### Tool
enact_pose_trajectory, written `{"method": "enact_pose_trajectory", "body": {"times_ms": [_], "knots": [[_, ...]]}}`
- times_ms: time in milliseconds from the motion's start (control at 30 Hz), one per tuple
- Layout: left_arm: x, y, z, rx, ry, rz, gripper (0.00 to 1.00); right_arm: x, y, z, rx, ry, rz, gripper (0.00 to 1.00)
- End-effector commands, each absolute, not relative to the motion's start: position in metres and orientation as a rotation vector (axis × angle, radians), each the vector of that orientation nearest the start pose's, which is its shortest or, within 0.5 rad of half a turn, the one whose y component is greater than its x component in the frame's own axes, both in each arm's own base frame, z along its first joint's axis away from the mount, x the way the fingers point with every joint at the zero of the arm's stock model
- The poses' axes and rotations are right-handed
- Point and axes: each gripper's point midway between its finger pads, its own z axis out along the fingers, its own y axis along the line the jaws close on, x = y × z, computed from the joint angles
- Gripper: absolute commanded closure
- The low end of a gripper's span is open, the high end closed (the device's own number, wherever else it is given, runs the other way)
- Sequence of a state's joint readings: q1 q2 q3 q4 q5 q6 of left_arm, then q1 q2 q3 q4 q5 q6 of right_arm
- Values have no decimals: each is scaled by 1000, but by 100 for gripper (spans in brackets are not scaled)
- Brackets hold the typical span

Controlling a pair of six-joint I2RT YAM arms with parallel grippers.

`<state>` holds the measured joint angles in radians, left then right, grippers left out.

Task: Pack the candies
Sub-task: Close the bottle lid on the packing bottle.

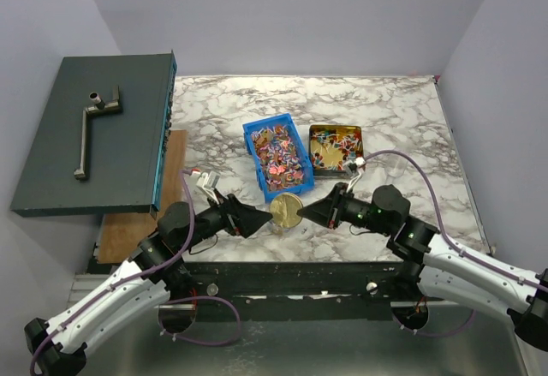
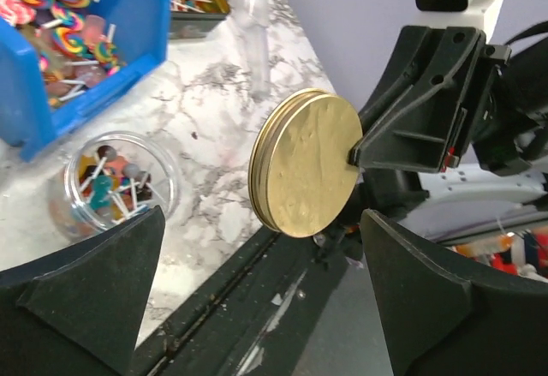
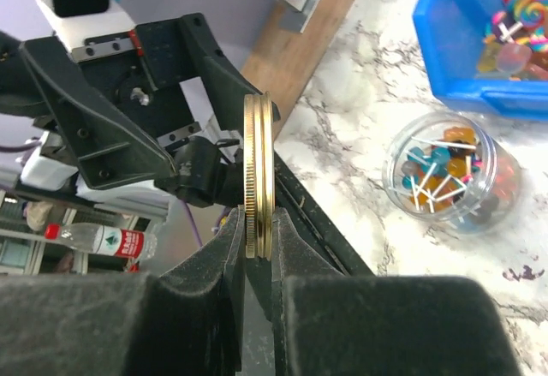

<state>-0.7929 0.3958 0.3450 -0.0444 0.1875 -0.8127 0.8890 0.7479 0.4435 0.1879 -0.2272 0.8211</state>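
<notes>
Black jaws of the right gripper were clamped on the rim of the gold lid, holding it roughly level, its flat faces up and down. The left gripper faced the lid's broad side with its jaws spread wide, one on each side and neither touching it.

The candies lay in three places: some in the clear jar, many in the blue bin, and more in the gold tin. All three containers stood on the marble surface.

The jar stood open-mouthed near the front edge of the surface. It was below the lid and off toward the bin, just in front of both sets of jaws. If capping comes next, the lid would hardly have to tip, since the jar's axis ran straight up. Only the right arm was placed to do that.

Counted, there were one lid, one jar, one bin, one tin and two arms. The candies were too many to number.
</notes>
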Motion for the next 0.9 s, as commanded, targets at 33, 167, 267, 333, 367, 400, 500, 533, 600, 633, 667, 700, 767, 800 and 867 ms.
{"method": "enact_pose_trajectory", "body": {"times_ms": [33, 167, 267, 333, 367, 400, 500, 533, 600, 633, 667, 700, 767, 800, 867], "knots": [[161, -216, 184, 66, 1916, -1142, 1, 151, 284, 190, -123, 1975, 1404, 99], [165, -216, 174, 77, 1950, -1100, 1, 149, 289, 179, -73, 1987, 1465, 99], [171, -213, 167, 86, 1957, -1043, 2, 149, 292, 167, -31, 2012, 1490, 100], [173, -213, 165, 101, 1949, -1027, 2, 150, 294, 162, -11, 2013, 1512, 99], [174, -214, 163, 107, 1946, -1025, 3, 149, 295, 161, -3, 2014, 1523, 100], [174, -214, 163, 116, 1938, -1026, 3, 149, 297, 161, 0, 2008, 1539, 99], [174, -216, 160, 136, 1919, -1034, 4, 151, 300, 156, 26, 2017, 1558, 100], [173, -217, 157, 143, 1920, -1033, 5, 151, 300, 155, 33, 2018, 1560, 99], [172, -217, 149, 158, 1942, -1024, 5, 152, 302, 154, 41, 2013, 1572, 100], [173, -219, 151, 164, 1930, -1032, 6, 153, 303, 155, 42, 2009, 1578, 99], [173, -220, 148, 171, 1937, -1031, 7, 154, 305, 155, 42, 2010, 1581, 99], [173, -220, 145, 176, 1948, -1027, 7, 155, 306, 154, 40, 2012, 1579, 99], [173, -221, 141, 183, 1960, -1024, 8, 157, 308, 153, 40, 2019, 1580, 99], [173, -221, 139, 182, 1963, -1023, 9, 158, 309, 151, 44, 2025, 1577, 99], [174, -222, 139, 177, 1957, -1029, 10, 162, 309, 149, 54, 2030, 1571, 100]]}}
